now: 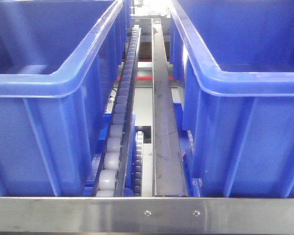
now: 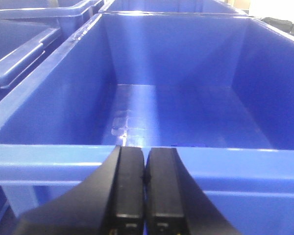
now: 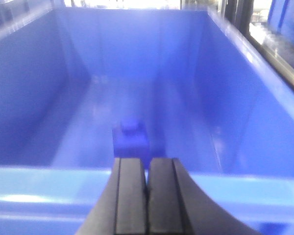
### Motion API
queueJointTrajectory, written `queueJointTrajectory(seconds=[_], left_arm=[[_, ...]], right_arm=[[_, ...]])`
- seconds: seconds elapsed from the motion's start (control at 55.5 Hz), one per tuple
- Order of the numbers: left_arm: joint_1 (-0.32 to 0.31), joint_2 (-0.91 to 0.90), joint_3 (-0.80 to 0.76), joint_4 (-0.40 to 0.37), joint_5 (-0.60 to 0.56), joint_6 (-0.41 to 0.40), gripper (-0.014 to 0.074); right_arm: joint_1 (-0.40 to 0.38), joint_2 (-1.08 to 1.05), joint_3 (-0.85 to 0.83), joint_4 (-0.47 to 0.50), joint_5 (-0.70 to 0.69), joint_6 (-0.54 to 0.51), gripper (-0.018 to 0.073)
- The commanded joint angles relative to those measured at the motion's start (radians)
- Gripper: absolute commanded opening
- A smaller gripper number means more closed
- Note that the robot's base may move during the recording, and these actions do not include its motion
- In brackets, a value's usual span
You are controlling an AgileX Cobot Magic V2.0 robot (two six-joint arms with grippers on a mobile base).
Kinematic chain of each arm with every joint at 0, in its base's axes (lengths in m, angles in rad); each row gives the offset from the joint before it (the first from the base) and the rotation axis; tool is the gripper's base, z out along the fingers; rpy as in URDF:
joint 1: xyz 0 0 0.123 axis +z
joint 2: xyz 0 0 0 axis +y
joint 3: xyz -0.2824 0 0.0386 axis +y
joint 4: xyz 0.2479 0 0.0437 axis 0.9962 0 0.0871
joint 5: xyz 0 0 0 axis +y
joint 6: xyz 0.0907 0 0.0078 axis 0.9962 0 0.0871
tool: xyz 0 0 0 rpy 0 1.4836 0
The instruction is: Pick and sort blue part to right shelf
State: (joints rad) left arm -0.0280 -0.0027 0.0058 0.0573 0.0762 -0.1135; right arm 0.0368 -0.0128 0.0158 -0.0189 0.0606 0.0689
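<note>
Pincer tips (image 3: 147, 188) (right) pressed together above bin rim (image 3: 235, 188); blue part (image 3: 131, 137) beyond.

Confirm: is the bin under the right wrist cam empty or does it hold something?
Not empty. One small blue part sits on the floor of the blue bin, just beyond the shut right gripper. Nothing else shows inside.

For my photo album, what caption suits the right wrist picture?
Shut right gripper poised at the rim of a blue bin holding one small blue part.
</note>
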Motion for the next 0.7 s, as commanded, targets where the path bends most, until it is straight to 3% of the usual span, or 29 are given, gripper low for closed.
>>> queueJointTrajectory(seconds=[0.0,0.684], left_arm=[[0.001,-0.025,0.031,-0.009,-0.095,-0.001,0.0124],[0.001,-0.025,0.031,-0.009,-0.095,-0.001,0.0124]], right_arm=[[-0.006,-0.015,0.006,0.000,-0.099,-0.014,0.0037],[-0.006,-0.015,0.006,-0.008,-0.125,-0.013,0.0037]])
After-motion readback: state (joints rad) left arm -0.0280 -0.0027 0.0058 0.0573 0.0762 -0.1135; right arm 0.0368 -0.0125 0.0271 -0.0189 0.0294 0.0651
